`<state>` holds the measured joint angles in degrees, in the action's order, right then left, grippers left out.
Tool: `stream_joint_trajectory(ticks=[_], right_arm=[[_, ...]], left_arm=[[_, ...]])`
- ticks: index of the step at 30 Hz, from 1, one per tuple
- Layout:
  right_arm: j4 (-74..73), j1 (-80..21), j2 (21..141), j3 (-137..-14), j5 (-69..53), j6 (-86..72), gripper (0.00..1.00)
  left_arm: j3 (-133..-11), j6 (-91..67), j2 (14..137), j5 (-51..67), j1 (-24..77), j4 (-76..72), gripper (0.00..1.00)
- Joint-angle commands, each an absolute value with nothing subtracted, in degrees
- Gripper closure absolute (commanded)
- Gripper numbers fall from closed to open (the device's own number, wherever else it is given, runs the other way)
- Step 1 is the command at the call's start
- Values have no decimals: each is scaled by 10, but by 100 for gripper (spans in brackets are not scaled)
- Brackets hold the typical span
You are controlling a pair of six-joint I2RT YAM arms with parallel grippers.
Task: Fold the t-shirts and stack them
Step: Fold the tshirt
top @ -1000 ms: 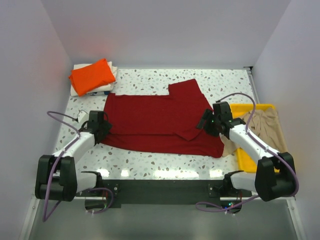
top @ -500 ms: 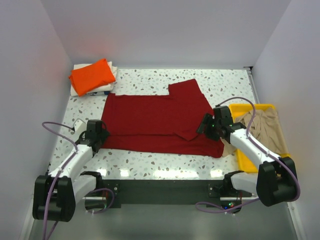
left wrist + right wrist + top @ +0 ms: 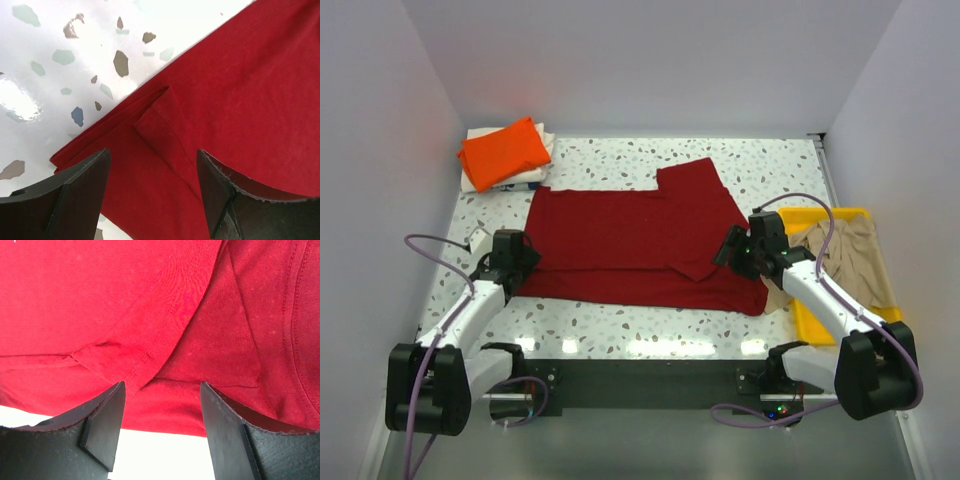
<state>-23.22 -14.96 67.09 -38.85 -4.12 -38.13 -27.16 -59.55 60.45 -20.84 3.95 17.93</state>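
1. left gripper (image 3: 152, 155): jaws are standing apart over the folded near corner of the dark red t-shirt (image 3: 630, 240), clamping nothing.
2. right gripper (image 3: 162, 390): jaws are gaping likewise above a sleeve hem.
3. The dark red t-shirt is lying spread between them, at 3 o'clock from the left claw and 9 o'clock from the right.
4. orange t-shirt (image 3: 503, 152) is resting on the whitish t-shirt (image 3: 472, 183) at the table's 11 o'clock.

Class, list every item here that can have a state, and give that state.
dark red t-shirt, laid flat, partly folded
orange t-shirt, folded, topping stack
whitish t-shirt, folded, underneath
beige t-shirt, crumpled in yellow tray
left gripper, open
right gripper, open
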Motion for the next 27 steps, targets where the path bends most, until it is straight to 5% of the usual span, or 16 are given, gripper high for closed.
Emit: stream_joint_trajectory(ticks=[1, 27], right_arm=[[-229, -151, 665, -396, -45, -375, 36], [-214, -150, 686, -383, -47, -369, 36]], left_arm=[[-276, -611, 636, -189, 46, 127, 26], [-340, -613, 780, -157, 46, 20, 26]])
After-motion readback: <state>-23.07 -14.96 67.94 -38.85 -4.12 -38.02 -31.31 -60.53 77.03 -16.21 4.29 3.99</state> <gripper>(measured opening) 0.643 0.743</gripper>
